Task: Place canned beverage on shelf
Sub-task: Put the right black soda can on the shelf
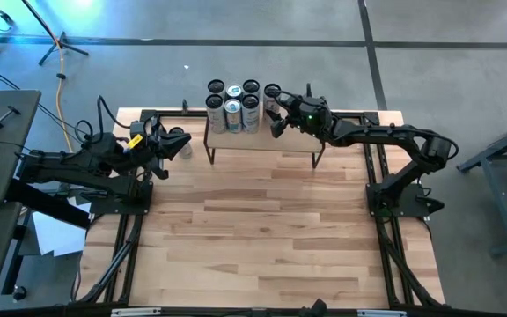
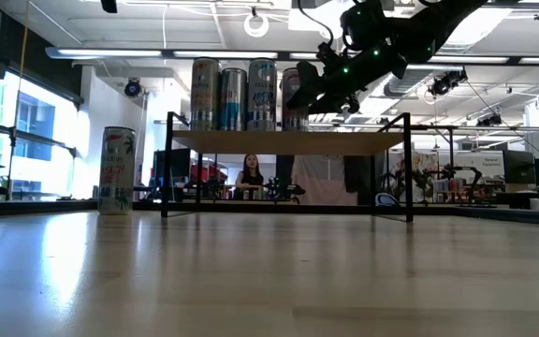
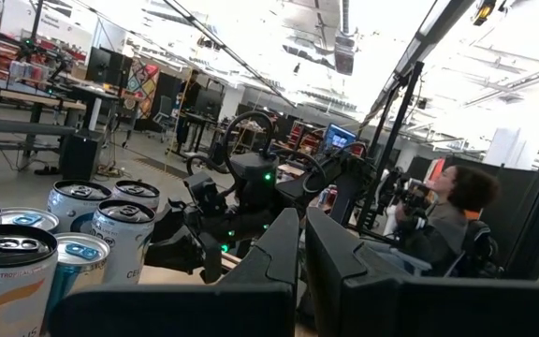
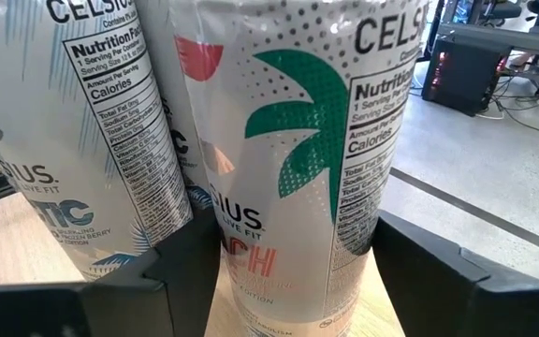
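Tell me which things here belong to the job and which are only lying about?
Belong to the job:
- shelf
- cans on the shelf
- can between the right gripper's jaws
- can standing on the table

Only lying about:
- left gripper, waiting
- person behind the table

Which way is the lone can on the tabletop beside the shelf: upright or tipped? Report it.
Upright: the tall white printed beverage can stands on its base on the wooden tabletop.

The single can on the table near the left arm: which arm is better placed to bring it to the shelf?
Probably left. The single can stands right beside the left pincer, which is shut and empty. The right pincer is across the shelf, around a can there.
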Tool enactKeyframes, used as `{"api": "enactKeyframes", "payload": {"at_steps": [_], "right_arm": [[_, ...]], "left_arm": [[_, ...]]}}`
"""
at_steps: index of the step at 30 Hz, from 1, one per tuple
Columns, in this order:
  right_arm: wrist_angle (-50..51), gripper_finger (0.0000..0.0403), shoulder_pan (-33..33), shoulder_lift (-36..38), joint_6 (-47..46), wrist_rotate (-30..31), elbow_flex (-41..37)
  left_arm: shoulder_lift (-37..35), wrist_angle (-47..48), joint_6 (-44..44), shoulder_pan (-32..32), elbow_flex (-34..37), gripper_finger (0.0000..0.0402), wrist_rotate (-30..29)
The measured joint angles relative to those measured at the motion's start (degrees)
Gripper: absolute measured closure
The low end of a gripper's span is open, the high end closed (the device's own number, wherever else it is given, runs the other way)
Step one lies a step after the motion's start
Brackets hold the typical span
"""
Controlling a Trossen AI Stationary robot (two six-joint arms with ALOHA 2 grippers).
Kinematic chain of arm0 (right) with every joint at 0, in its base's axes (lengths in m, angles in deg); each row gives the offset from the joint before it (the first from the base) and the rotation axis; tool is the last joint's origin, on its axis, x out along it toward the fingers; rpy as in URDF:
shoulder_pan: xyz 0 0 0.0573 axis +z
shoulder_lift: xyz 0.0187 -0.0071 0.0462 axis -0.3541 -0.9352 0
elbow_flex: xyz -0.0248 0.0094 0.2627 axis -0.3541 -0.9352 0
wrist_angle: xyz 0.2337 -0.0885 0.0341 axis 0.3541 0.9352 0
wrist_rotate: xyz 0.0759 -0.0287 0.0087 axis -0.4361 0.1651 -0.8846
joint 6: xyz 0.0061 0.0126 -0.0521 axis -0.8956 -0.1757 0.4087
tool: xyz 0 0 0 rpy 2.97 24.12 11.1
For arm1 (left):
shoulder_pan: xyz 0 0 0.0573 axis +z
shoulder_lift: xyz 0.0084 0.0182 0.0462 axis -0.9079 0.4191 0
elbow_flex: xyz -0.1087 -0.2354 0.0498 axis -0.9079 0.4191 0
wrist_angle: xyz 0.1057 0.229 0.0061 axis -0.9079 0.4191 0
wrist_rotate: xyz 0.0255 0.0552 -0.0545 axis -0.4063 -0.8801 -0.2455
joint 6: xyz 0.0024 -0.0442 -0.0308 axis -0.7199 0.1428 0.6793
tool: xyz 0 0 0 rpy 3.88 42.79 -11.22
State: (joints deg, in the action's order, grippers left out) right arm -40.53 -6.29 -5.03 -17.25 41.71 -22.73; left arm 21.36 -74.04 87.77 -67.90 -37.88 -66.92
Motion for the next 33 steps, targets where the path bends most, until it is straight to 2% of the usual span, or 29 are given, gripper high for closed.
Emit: {"api": "enactKeyframes", "payload": {"at_steps": [33], "right_arm": [[-1.43,0.0157,0.0,-0.11,-1.51,0.1,-0.13]], "left_arm": [[0.0,0.0,0.0,0.02,0.0,0.0401,0.2]]}}
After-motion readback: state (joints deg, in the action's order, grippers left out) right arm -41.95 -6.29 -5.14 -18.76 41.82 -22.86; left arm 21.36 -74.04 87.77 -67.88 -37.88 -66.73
